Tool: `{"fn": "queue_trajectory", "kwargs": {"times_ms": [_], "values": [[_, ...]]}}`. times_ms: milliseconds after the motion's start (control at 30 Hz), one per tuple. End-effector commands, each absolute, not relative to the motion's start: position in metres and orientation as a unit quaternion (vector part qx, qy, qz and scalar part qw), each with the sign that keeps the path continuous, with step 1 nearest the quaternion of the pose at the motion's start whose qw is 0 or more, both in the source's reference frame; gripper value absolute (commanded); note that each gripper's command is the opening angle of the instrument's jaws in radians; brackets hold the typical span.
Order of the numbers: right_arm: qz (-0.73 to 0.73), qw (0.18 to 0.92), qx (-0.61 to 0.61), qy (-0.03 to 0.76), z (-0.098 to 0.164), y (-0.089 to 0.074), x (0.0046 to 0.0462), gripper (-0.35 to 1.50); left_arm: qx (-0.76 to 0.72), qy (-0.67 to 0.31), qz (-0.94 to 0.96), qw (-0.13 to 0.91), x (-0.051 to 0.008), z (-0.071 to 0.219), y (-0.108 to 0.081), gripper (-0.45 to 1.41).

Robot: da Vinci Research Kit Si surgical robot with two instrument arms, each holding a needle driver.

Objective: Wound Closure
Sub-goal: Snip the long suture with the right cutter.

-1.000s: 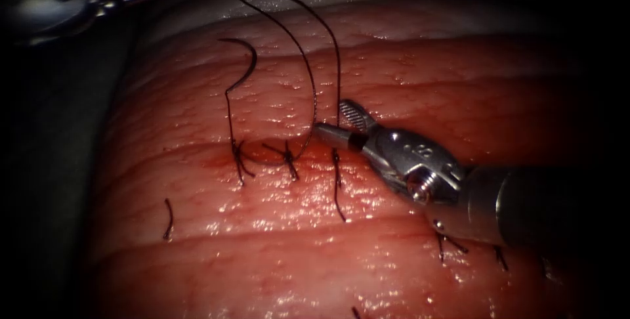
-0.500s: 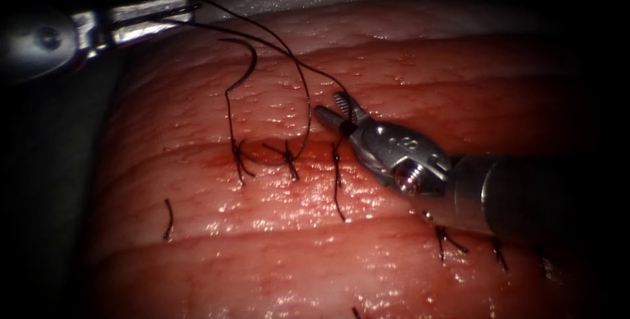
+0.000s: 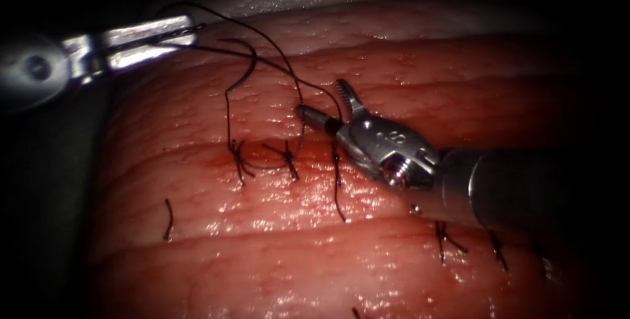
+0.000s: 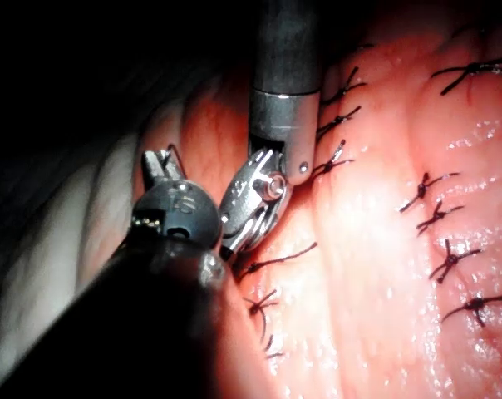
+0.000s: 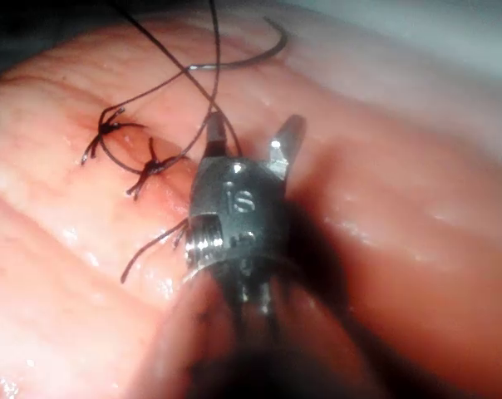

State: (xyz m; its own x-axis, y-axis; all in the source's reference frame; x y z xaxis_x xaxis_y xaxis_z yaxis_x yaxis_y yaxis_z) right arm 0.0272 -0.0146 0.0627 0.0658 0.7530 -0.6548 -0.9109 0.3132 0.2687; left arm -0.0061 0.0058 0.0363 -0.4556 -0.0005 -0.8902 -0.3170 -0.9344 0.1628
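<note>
A: How many tools, and what does each hold?

B: Two; the left needle driver [image 3: 187,30] sits beyond the tissue's far left edge with its jaws pressed together, pinching the thread [image 3: 279,56]; the right needle driver [image 3: 328,106] comes in from the right with its jaws spread, one strand running between them, gripping nothing.

A: And the needle?

B: One curved needle [image 3: 248,63], free of both tools, lying on the tissue [image 3: 426,69] left of the right tool; it is not in the tissue as far as I can tell; the right wrist view shows the same needle [image 5: 251,54] beyond the open jaws.

A: Stitches?

B: Along the cut [image 3: 275,155] I count three knotted stitches [image 3: 287,158] in the endoscope view near the jaws, with red fluid [image 3: 259,156] pooled between the first two; two thread strands arc from the left tool toward them; one cut end of thread [image 3: 168,219] lies loose at the lower left.
</note>
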Motion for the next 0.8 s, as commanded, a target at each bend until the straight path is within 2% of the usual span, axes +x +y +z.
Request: {"fn": "queue_trajectory", "kwargs": {"times_ms": [33,400,633,667,700,733,767,800], "values": [[0.575,0.722,-0.107,0.369,0.0632,-0.0149,0.028,1.15,-0.513,0.157,0.839,0.091,-0.0066,0.0366,0.0061,-0.45],[0.574,0.722,-0.105,0.371,0.0635,-0.015,0.0294,1.16,-0.527,0.153,0.832,0.087,-0.0066,0.0351,0.0061,-0.45],[0.572,0.724,-0.105,0.371,0.0636,-0.0149,0.03,1.06,-0.528,0.155,0.831,0.083,-0.0066,0.0352,0.0059,-0.45],[0.569,0.725,-0.105,0.373,0.0636,-0.0148,0.0301,0.93,-0.528,0.155,0.831,0.083,-0.0066,0.0352,0.0058,-0.45],[0.568,0.726,-0.102,0.375,0.0637,-0.0148,0.0302,0.64,-0.528,0.155,0.831,0.083,-0.0066,0.0352,0.0058,-0.45],[0.565,0.727,-0.096,0.377,0.0638,-0.0147,0.0302,-0.25,-0.528,0.155,0.831,0.082,-0.0066,0.0352,0.0057,-0.45],[0.565,0.729,-0.094,0.376,0.0639,-0.0146,0.0302,-0.35,-0.529,0.155,0.83,0.082,-0.0065,0.0352,0.0057,-0.45],[0.569,0.728,-0.1,0.37,0.0641,-0.0144,0.0301,-0.35,-0.529,0.155,0.83,0.082,-0.0064,0.0352,0.0057,-0.45]]}}
